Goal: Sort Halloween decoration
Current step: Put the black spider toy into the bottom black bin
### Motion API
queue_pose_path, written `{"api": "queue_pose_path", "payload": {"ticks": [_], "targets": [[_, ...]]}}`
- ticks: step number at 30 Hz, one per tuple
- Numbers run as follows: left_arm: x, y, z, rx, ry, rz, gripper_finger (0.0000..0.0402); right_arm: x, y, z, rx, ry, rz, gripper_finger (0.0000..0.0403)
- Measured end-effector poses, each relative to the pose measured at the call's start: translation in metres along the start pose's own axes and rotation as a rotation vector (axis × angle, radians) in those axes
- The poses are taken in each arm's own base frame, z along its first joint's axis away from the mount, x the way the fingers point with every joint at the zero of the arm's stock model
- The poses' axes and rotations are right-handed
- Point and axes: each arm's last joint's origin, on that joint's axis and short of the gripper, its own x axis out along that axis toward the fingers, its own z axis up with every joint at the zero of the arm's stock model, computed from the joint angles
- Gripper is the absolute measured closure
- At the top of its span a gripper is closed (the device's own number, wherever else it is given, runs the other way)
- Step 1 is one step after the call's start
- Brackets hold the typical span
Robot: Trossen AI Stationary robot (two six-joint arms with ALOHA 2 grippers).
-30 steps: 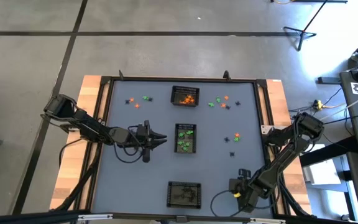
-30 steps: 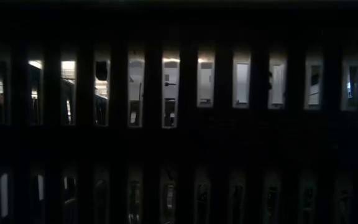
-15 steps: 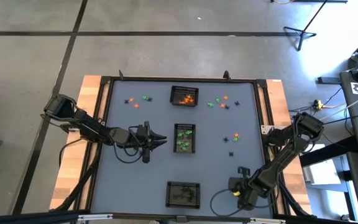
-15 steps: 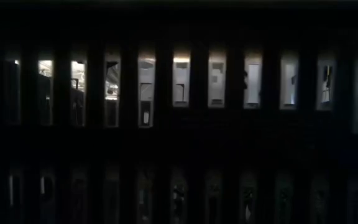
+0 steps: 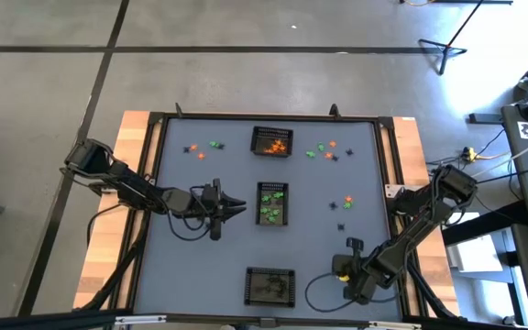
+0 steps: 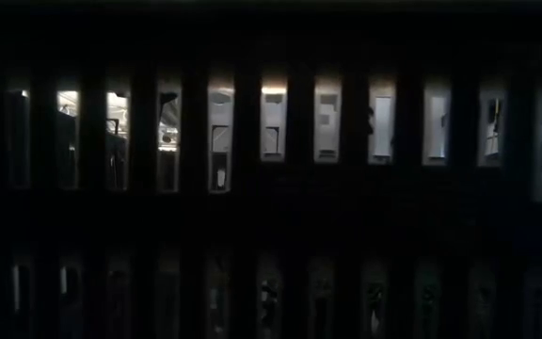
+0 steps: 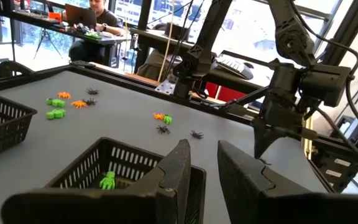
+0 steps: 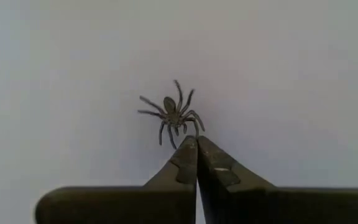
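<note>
- Spider [image 8: 174, 116], black, is held by a leg in the right gripper [image 8: 196, 143], fingertips pressed together, lower right of the high view.
- Left gripper [image 7: 204, 158], fingers slightly apart, empty, beside the middle basket [image 7: 98, 163].

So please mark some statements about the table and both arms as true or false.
1. The right gripper has its fingers closed at a small black plastic spider. True.
2. The middle black mesh basket holds orange trinkets. False: it holds green ones.
3. The left gripper hovers beside the middle basket. True.
4. The near black mesh basket holds bright green trinkets. False: no bright ones show there.
</note>
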Motion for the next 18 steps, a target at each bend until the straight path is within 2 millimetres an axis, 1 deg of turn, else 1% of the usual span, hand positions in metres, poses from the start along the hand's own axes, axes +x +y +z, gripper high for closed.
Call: {"api": "queue_pose_path", "payload": {"ticks": [6,12,18], "targets": [[0.0,0.0,0.0,-0.007,0.002,0.001,0.0327,-0.01,-0.002,0.01,-0.003,0.002,-0.071,0.0402],[0.0,0.0,-0.001,-0.005,0.005,0.002,0.0327,-0.022,0.0,0.03,-0.055,-0.032,-0.097,0.0402],[0.0,0.0,-0.001,-0.005,0.006,0.002,0.0327,-0.033,0.002,0.056,-0.116,-0.092,-0.078,0.0403]]}}
